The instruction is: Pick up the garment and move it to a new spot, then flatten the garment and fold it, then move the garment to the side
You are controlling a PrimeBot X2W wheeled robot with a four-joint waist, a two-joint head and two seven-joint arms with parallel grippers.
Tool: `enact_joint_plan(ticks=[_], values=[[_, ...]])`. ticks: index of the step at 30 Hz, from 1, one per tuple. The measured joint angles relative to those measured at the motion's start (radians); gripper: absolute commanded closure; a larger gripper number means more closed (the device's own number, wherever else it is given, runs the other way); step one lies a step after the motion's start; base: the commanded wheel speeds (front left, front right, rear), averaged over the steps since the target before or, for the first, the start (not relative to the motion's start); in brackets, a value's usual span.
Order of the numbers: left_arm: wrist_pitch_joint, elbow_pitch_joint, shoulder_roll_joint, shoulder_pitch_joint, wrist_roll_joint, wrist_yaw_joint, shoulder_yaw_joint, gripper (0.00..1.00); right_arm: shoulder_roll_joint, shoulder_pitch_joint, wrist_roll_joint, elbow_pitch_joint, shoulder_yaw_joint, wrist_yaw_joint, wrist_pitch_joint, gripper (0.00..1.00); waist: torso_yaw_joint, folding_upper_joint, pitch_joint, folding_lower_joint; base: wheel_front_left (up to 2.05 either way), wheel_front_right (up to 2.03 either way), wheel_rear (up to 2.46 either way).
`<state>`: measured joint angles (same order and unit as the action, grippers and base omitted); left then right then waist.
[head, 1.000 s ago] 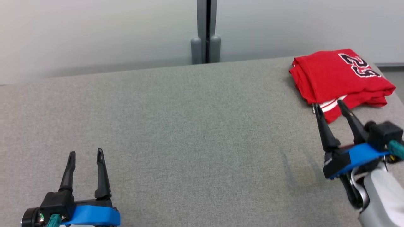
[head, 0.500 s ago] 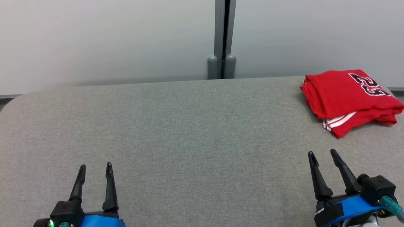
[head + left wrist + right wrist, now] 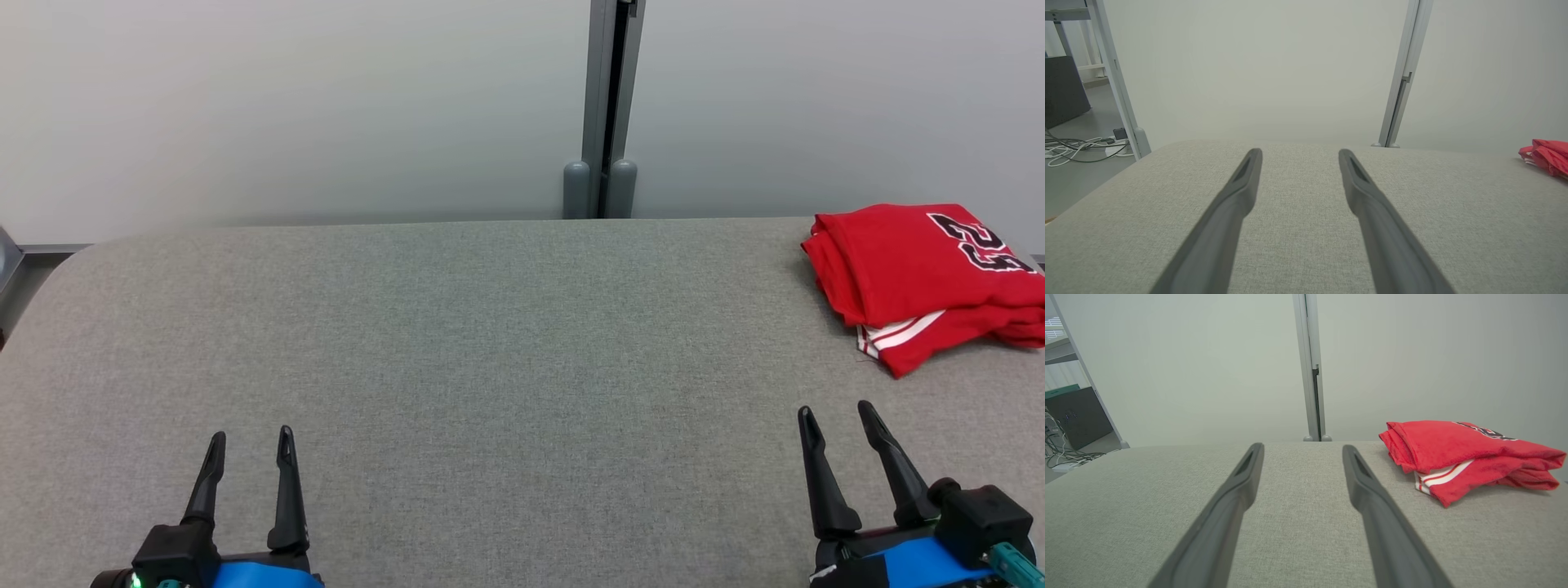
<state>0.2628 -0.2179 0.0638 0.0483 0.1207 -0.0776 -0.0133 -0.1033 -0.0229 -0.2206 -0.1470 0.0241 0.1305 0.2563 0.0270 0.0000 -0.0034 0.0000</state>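
Observation:
The garment (image 3: 922, 273) is a red shirt with black-and-white lettering and white stripes, lying folded at the far right of the grey padded table (image 3: 490, 367). The right wrist view has the garment (image 3: 1461, 457) ahead and to the right, and the left wrist view catches its edge (image 3: 1545, 157) at far right. My left gripper (image 3: 251, 445) rests open at the lower left, nothing between its fingers. At the lower right my right gripper (image 3: 837, 415) is open too, a short way in front of the garment and apart from it.
A pale wall with a grey vertical post (image 3: 608, 106) stands right behind the table. Past the table's left end there are cables (image 3: 1073, 147) on the floor and a metal frame leg (image 3: 1114, 77). The table's rounded left corner (image 3: 57, 269) is in sight.
My right gripper has drawn back from the garment's near edge to the lower right. The head camera has shifted, so the table and garment sit lower and further right in the picture.

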Motion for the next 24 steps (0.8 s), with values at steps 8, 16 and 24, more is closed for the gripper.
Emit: enact_joint_plan(ticks=[8,16,24], values=[[0.0,0.0,0.006,-0.002,0.003,-0.005,-0.005,0.0,0.009,-0.014,0.006,0.021,-0.013,0.0,-0.009,0.0,-0.004,0.0,-0.001,0.0,0.0,0.0,0.0],[0.0,-0.002,0.007,-0.006,0.008,-0.01,-0.007,0.0,0.014,-0.021,0.006,0.019,-0.016,0.0,-0.013,0.0,-0.007,0.0,-0.001,0.0,0.0,0.0,0.0],[-0.007,-0.048,-0.007,0.016,0.012,-0.007,-0.006,1.0,0.017,-0.028,0.002,-0.028,-0.01,0.0,-0.015,1.0,-0.008,0.0,-0.004,0.0,0.0,0.0,0.0]])
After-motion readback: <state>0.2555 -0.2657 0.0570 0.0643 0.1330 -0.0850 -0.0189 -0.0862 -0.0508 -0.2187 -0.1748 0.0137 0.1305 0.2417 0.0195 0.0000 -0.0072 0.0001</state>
